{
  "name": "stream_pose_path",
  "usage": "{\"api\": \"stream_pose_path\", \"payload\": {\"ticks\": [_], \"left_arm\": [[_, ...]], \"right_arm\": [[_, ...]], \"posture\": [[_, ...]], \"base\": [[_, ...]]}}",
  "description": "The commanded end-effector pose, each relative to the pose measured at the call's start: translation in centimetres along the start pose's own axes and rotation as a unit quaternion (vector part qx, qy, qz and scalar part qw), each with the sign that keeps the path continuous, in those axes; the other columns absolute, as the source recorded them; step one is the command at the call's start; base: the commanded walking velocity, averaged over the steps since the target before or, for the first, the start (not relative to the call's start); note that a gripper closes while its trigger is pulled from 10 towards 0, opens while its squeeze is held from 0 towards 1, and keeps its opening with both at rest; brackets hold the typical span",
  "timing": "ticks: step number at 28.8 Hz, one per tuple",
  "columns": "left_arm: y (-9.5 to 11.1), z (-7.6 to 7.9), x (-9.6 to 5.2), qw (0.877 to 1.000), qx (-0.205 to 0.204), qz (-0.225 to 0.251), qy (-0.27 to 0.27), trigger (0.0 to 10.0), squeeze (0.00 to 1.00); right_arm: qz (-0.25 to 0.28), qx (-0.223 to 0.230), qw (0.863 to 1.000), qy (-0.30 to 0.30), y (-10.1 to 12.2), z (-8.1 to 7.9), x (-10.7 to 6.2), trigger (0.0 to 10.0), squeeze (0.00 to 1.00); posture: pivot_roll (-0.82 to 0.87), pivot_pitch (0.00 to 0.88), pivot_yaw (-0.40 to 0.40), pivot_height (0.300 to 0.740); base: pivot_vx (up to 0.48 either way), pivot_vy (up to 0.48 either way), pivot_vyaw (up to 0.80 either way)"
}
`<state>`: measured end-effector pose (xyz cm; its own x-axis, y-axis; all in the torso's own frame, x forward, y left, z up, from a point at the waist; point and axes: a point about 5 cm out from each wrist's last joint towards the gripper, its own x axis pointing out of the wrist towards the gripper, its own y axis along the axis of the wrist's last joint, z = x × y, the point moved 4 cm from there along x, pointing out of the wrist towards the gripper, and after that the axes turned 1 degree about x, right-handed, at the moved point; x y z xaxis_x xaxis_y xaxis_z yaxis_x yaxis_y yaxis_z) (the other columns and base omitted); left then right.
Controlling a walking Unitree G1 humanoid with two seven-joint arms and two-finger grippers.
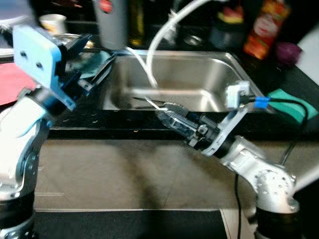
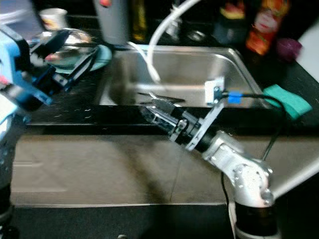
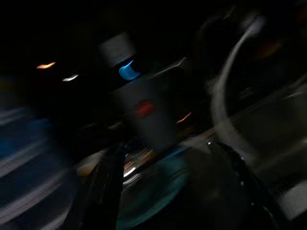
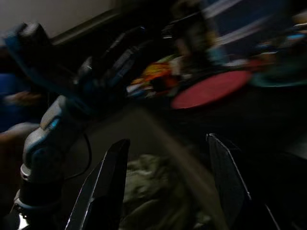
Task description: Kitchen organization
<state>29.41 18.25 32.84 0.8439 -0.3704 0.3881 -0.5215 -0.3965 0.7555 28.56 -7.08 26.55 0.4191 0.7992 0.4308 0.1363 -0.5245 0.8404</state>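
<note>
Black table with a stainless sink set in it, white faucet hose arcing over the basin; bottles and jars line the back edge, a green sponge lies right of the sink. Left of the basin, a steel bowl sits on a teal plate, likely the pieces to be tidied. Left claw is the nearer one: it hangs over the table left of the sink, pointed toward bowl and plate, which lie directly ahead of it; black fingers spread wide, nothing between them. Right claw hovers over the table's front edge, short of the basin, long axis slanting up-left, well apart from the bowl. Its wrist view shows the two fingers parted and empty. A thin utensil-like thing lies by its tip; blur hides contact.
</note>
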Motion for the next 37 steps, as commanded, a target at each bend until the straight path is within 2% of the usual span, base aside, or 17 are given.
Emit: {"api": "stream_pose_path", "payload": {"ticks": [1,2,3,4,6,11,13,19,23,26,27,29,35,37], "left_arm": [[-0.7,-0.6,-0.7,0.998,0.047,-0.033,0.019,10.0,0.00],[-1.6,-1.1,-1.3,0.994,0.083,-0.064,0.028,10.0,0.00],[-1.6,-1.1,-1.3,0.994,0.083,-0.064,0.028,10.0,0.00],[-2.6,-1.9,-1.8,0.987,0.126,-0.094,0.039,10.0,0.00],[-2.8,-2.0,-1.9,0.985,0.136,-0.101,0.042,10.0,0.00],[-5.8,-4.2,-2.9,0.954,0.227,-0.183,0.069,10.0,0.00],[-6.7,-4.9,-3.0,0.946,0.245,-0.200,0.073,10.0,0.00],[-8.0,-6.5,-3.2,0.933,0.270,-0.222,0.088,10.0,0.00],[-11.0,-9.3,-3.3,0.901,0.328,-0.269,0.088,10.0,0.00],[-11.7,-10.2,-3.3,0.897,0.329,-0.279,0.094,10.0,0.00],[-12.5,-10.9,-3.2,0.895,0.329,-0.286,0.097,10.0,0.00],[-13.4,-11.2,-3.1,0.895,0.321,-0.296,0.094,10.0,0.00],[-15.9,-10.5,-2.9,0.902,0.282,-0.322,0.062,10.0,0.00],[-17.2,-9.7,-2.7,0.905,0.262,-0.332,0.033,10.0,0.00]], "right_arm": [[-0.004,-0.002,1.000,0.000,-0.3,0.3,0.1,10.0,0.00],[-0.007,-0.003,1.000,0.003,-0.6,0.3,0.3,10.0,0.00],[-0.007,-0.003,1.000,0.003,-0.6,0.3,0.3,10.0,0.00],[-0.010,-0.004,1.000,0.000,-0.7,0.5,0.3,10.0,0.00],[-0.010,-0.004,1.000,0.000,-0.8,0.6,0.3,10.0,0.00],[-0.034,-0.036,0.998,-0.029,-1.9,1.6,0.3,10.0,0.00],[-0.034,-0.036,0.998,-0.034,-1.9,1.7,0.2,10.0,0.00],[-0.035,-0.042,0.998,-0.041,-1.7,1.9,0.0,10.0,0.00],[-0.051,-0.053,0.996,-0.053,-1.8,2.2,-0.5,10.0,0.00],[-0.053,-0.055,0.996,-0.054,-1.7,2.1,-0.6,10.0,0.00],[-0.054,-0.058,0.995,-0.057,-1.7,2.1,-0.7,10.0,0.00],[-0.059,-0.062,0.995,-0.060,-1.7,2.0,-0.9,10.0,0.00],[-0.067,-0.068,0.993,-0.068,-1.5,1.7,-1.5,10.0,0.00],[-0.073,-0.071,0.992,-0.074,-1.3,1.5,-1.9,10.0,0.00]], "posture": [[0.18,0.000,-0.067,0.740],[0.18,0.000,-0.068,0.740],[0.18,0.000,-0.068,0.740],[0.18,0.000,-0.068,0.740],[0.18,0.000,-0.068,0.740],[0.16,0.000,-0.060,0.740],[0.15,0.000,-0.057,0.740],[0.13,0.000,-0.059,0.740],[0.11,0.000,-0.059,0.740],[0.11,0.000,-0.061,0.740],[0.10,0.000,-0.060,0.740],[0.09,0.000,-0.057,0.740],[0.05,0.030,-0.051,0.740],[0.04,0.050,-0.050,0.740]], "base": [[0.000,0.000,0.80],[0.000,0.000,0.80],[0.000,0.000,0.80],[0.000,0.000,0.80],[0.000,0.000,0.80],[0.000,0.000,0.32],[0.000,0.000,0.00],[0.000,0.000,0.00],[0.000,0.000,0.00],[0.000,0.000,0.00],[0.000,0.000,0.00],[0.000,0.000,0.00],[0.000,0.000,0.00],[0.000,0.000,0.00]]}}
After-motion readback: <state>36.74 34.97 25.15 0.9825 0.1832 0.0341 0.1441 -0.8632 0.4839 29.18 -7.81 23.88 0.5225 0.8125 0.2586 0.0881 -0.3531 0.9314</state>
